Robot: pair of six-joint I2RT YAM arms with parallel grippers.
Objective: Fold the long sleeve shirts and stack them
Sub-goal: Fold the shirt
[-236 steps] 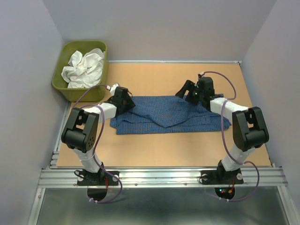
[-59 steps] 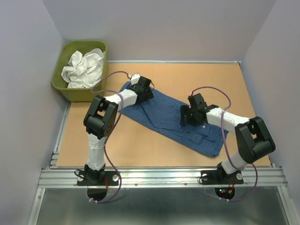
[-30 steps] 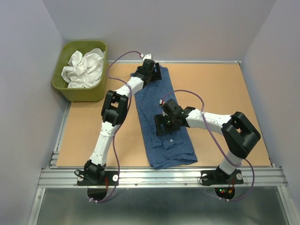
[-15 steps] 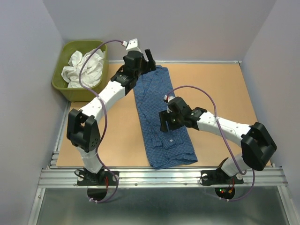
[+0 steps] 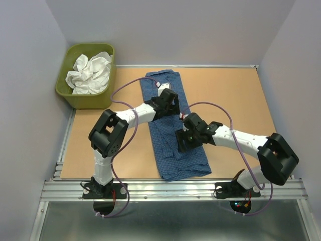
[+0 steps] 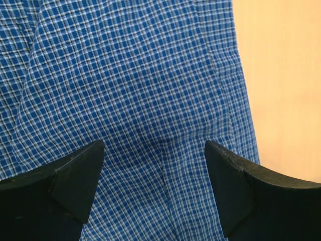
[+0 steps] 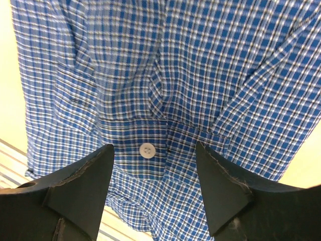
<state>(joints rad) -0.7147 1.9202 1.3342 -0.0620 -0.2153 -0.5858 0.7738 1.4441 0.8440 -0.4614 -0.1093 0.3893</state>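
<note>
Left jaws spread wide, empty, above blue checked shirt point(image 5: 184, 161) lying on table point(image 5: 241, 100). Right jaws parted, empty, over a pale button point(image 7: 146, 150).

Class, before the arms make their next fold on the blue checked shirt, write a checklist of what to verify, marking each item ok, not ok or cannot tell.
1. Left pincer open and empty over the blue shirt: ok.
2. Right pincer open above the pale button: ok.
3. Shirt narrowed to a long strip on the table: ok.
4. Fingertips touching the cloth: cannot tell.
5. White garment folded: not ok, it lies crumpled in the green tub.
</note>
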